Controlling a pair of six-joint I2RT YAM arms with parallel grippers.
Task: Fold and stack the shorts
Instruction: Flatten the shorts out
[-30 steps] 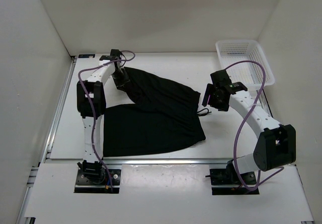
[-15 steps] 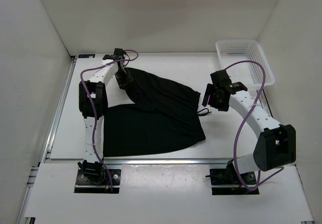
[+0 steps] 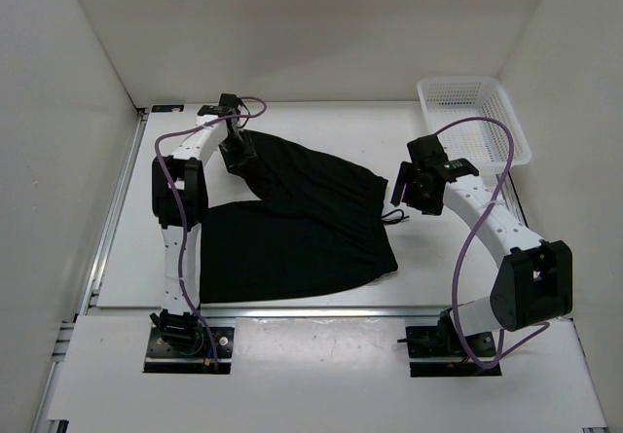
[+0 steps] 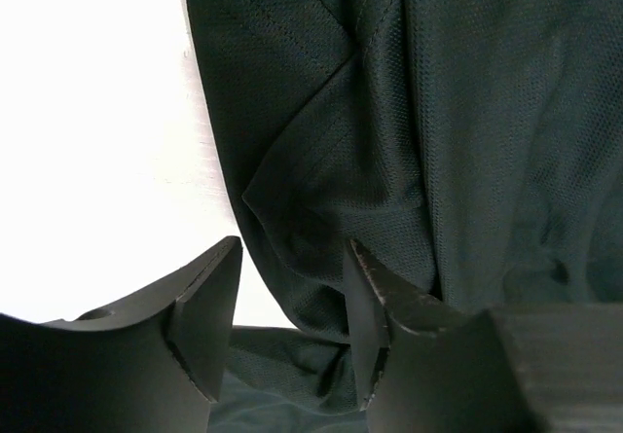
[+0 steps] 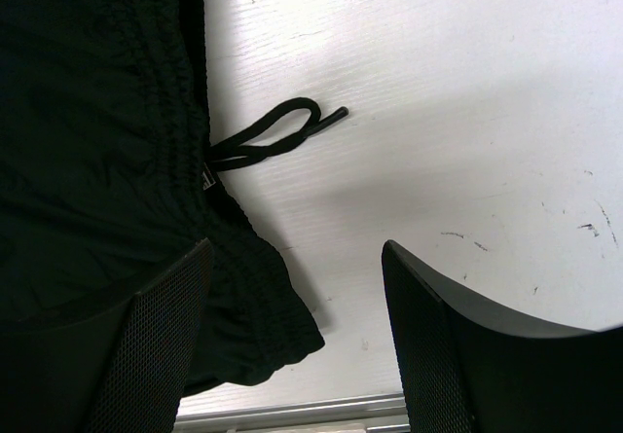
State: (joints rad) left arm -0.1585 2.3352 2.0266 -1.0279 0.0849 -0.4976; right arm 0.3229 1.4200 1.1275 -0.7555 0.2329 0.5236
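Note:
The black shorts lie spread on the white table, one leg reaching toward the far left. My left gripper sits low at that far-left leg corner. In the left wrist view its jaws stand apart around a bunched fold of the fabric; white table shows between the left finger and the fold. My right gripper is open and empty just right of the waistband. The right wrist view shows its open jaws above bare table, with the shorts' waistband and drawstring loop beside them.
A white mesh basket stands at the far right corner. White walls close the table on the left, back and right. A metal rail runs along the table's near edge.
My left gripper has shifted slightly right at the far-left leg corner. The right arm and the shorts have not visibly moved.

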